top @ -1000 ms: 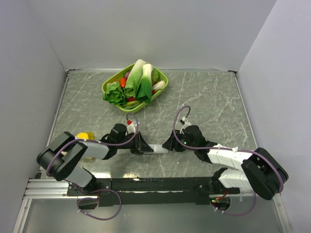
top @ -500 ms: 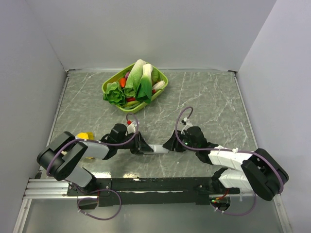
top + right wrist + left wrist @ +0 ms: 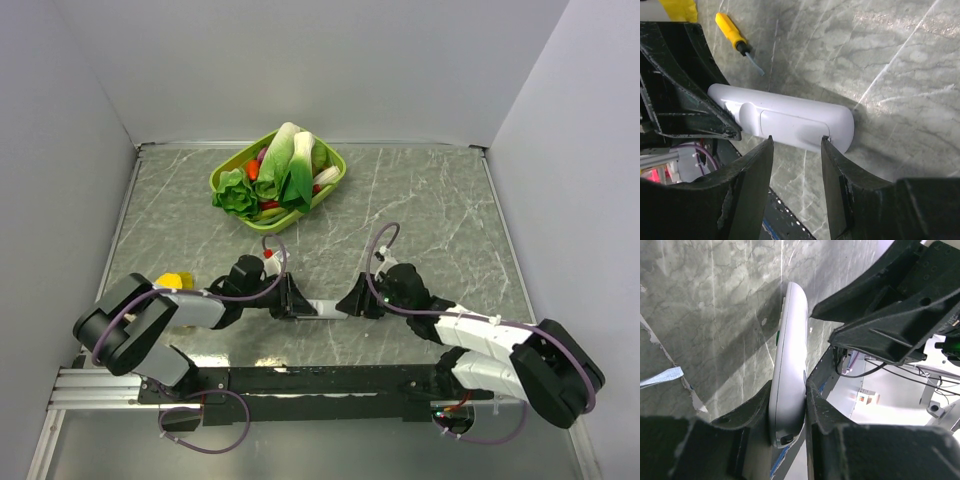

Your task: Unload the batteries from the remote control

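The white remote control lies lengthwise between the two grippers, low over the table. My left gripper is shut on its left end; the left wrist view shows the remote clamped between both pads. My right gripper is open, its two fingertips resting against the remote's long side at the seam of the closed back cover. From above, the right gripper sits at the remote's right end. The batteries are hidden.
A yellow-handled screwdriver lies on the table behind the remote. A yellow object sits by the left arm. A green basket of toy vegetables stands at the back. Grey walls close in three sides.
The right arm has shifted a little to the right and lower, its gripper staying at the remote's right end with the jaws slightly narrower. The left arm and remote have not moved.
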